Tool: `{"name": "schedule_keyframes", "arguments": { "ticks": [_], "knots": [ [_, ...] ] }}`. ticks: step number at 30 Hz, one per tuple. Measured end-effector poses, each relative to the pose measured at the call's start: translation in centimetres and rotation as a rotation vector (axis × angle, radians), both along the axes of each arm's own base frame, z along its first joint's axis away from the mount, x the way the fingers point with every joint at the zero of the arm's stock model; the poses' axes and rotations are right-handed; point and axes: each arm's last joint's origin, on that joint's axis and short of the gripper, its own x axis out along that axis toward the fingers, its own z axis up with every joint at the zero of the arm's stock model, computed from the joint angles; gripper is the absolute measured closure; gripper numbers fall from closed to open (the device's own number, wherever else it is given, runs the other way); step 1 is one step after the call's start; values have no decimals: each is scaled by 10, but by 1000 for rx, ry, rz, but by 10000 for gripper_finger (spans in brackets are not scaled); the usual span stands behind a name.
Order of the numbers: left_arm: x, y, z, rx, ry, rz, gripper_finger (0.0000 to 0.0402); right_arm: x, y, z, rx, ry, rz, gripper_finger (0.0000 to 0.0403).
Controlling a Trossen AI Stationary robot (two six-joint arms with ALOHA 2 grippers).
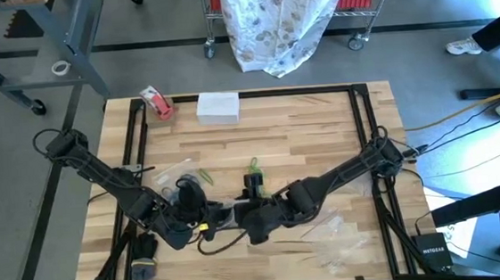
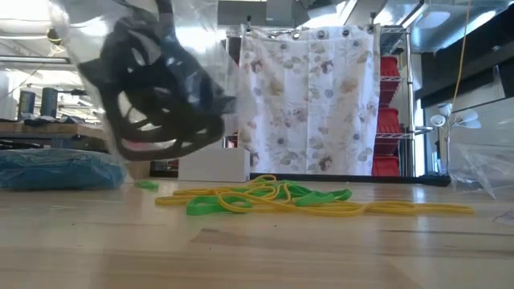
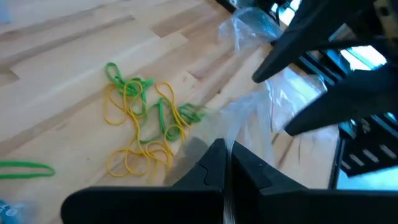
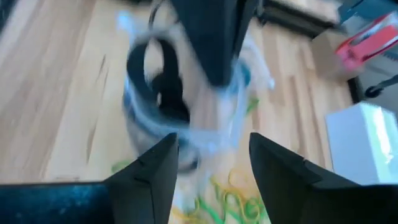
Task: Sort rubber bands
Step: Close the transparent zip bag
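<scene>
A clear plastic bag (image 2: 152, 88) holding black rubber bands (image 4: 163, 93) hangs above the table's near middle, and my left gripper (image 3: 225, 171) is shut on it. My right gripper (image 4: 212, 168) stands open just to the bag's right, its fingers pointing at the bag with nothing between them. It also shows in the left wrist view as my right gripper (image 3: 292, 93). A loose pile of yellow and green rubber bands (image 3: 143, 121) lies flat on the wood under and beyond the bag; the same pile (image 2: 273, 197) is in the low view. One green band (image 1: 254, 165) lies a little farther back. My left gripper pinches the bag's upper edge (image 3: 232, 148) between its two shut fingers (image 4: 214, 43), which reach it from above and from the table's left. The bag hangs below the fingers with the black bands in its bottom, clear of the tabletop.
A white box (image 1: 218, 107) and a red-and-white tape roll (image 1: 158, 102) sit at the far edge. Empty clear bags (image 1: 338, 240) lie near the front right. A blue bundle (image 2: 56, 168) rests at the left. Black frame rails (image 1: 133, 136) run along both sides.
</scene>
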Motion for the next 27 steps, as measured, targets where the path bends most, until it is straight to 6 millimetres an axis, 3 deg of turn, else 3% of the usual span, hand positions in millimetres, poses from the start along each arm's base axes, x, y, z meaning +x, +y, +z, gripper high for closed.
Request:
{"name": "schedule_keyframes", "arguments": {
  "ticks": [7,18,22,27],
  "knots": [
    [0,-3,-1,-8,51,-101,400,-10,6,-21,-117,96,44,215],
    [0,-5,0,6,47,-131,400,8,3,-34,-78,-7,145,222],
    [0,-6,0,35,56,-151,400,13,1,-34,-54,-27,149,269],
    [0,-5,0,111,81,-198,400,15,-6,-36,7,-1,153,380]
  ]
}}
